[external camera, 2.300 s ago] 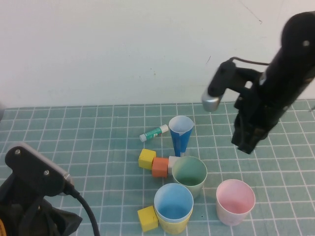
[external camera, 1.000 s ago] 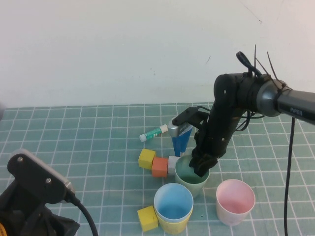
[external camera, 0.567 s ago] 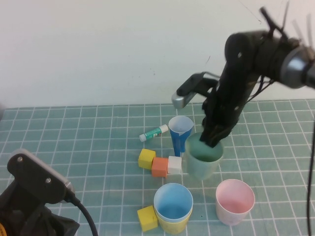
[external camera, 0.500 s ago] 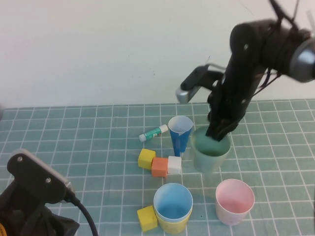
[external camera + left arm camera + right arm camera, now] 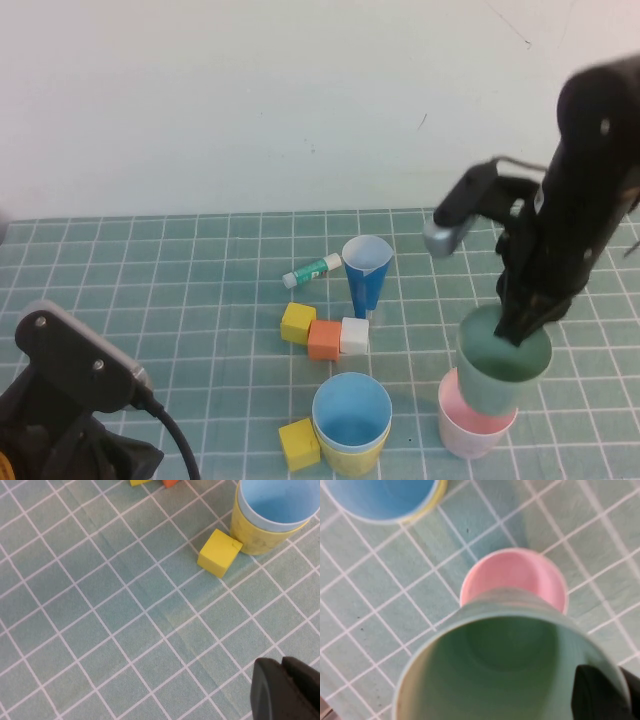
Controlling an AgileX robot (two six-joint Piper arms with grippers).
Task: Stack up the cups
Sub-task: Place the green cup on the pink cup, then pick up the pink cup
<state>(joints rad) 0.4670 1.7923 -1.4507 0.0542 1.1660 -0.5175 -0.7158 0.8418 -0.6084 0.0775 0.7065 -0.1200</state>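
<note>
right hand [image 5: 522, 330] clamped on green cup [image 5: 503, 372] rim, over pink cup [image 5: 470, 424] | light, thin, slippery plastic: pinch rim | left hand [image 5: 285, 687] together, parked near-left

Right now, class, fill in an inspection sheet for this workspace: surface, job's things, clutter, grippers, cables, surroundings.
Surface: green gridded mat.
Job's things: green cup held above the pink cup; light blue cup nested in the yellow cup.
Clutter: dark blue cone cup; tube; yellow cube, orange cube and white cube in a row; another yellow cube beside the stack.
Grippers: right gripper shut on the green cup's rim; left gripper shut, parked at the near left.
Cables: black cable on left arm.
Surroundings: plain white wall.
</note>
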